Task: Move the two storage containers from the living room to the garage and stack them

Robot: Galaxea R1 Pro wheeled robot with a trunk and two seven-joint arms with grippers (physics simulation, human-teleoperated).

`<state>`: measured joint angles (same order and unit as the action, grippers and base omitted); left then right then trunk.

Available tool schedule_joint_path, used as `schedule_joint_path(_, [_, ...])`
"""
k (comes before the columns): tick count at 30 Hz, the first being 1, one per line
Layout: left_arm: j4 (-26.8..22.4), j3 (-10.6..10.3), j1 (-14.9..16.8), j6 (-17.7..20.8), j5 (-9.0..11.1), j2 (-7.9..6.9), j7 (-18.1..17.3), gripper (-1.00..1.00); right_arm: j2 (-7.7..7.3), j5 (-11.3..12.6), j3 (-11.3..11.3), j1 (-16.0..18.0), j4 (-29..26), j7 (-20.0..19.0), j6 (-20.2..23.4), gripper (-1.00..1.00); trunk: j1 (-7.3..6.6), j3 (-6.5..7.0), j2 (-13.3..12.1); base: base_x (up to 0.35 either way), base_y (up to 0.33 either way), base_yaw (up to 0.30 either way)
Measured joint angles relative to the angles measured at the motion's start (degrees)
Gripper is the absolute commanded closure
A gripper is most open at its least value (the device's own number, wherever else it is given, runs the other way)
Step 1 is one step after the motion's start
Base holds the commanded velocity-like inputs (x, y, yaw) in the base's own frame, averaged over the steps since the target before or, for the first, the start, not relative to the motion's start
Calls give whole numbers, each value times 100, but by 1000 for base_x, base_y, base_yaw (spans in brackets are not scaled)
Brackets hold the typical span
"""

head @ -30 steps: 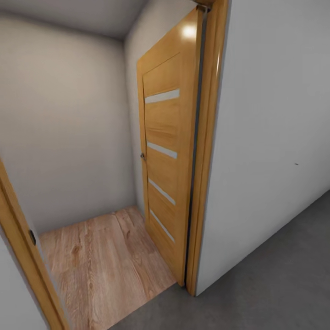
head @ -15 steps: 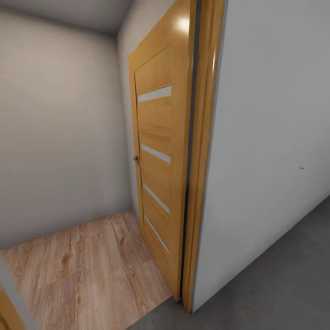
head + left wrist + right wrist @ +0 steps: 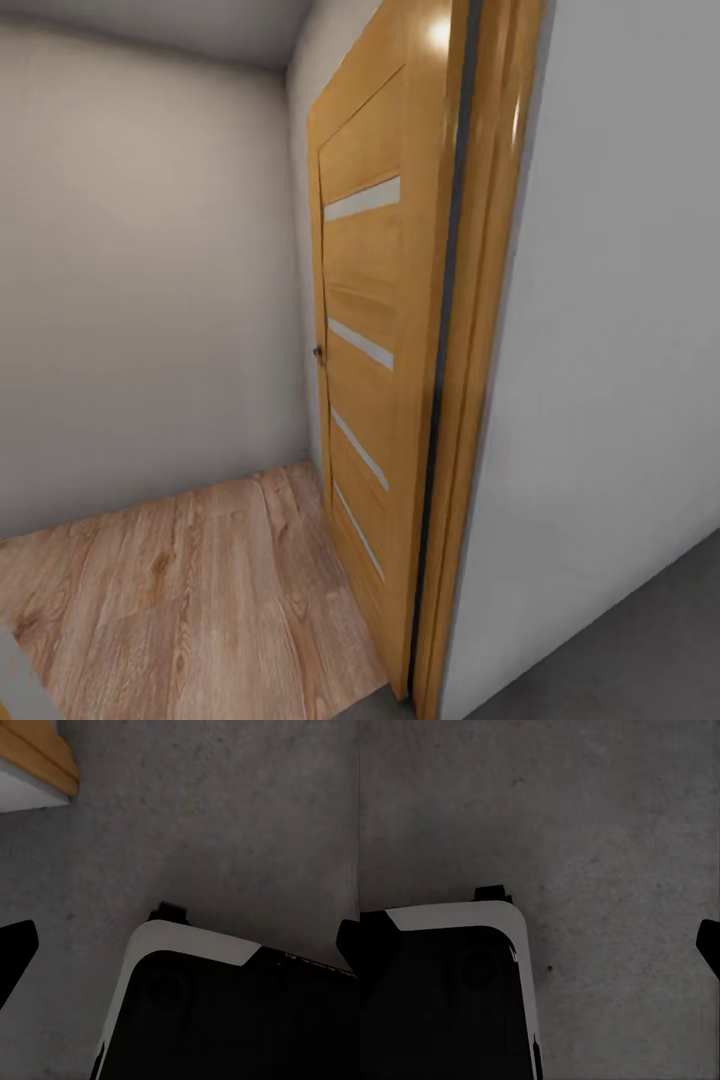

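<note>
The head view looks through an open honey-coloured wooden door with pale glass strips (image 3: 372,340), swung against a plain grey-white wall (image 3: 630,350), onto light wood-plank flooring (image 3: 190,590), with dark grey concrete floor (image 3: 640,640) at the near corner. Both wrist views look down on that mottled concrete past the robot's dark, white-edged base (image 3: 225,1012); the left gripper (image 3: 184,945) has its fingers (image 3: 16,945) spread wide and empty, while the right gripper's fingers (image 3: 709,941) are cut off, so their state cannot be told. The containers are nowhere to be made out here and presumably lie ahead; such thin-walled, lidless bins should be light but flexible, probably best taken by opposite rims.
</note>
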<state>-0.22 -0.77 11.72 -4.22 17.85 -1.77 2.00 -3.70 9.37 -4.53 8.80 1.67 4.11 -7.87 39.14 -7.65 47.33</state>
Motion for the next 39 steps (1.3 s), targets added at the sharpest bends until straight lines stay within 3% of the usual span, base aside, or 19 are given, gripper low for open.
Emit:
schedule_joint_path(27, [0, 0, 0, -17, 15, -8, 0, -100, -14, -82, -54, 0, 0, 48, 14, -100, 1, 0, 0, 289, -143, 267])
schedule_joint_path(39, [8, -1, 1, -27, 29, -9, 4, -100, -26, -80, -69, -2, -1, 53, 14, -100, 3, 0, -1, 66, -33, 267])
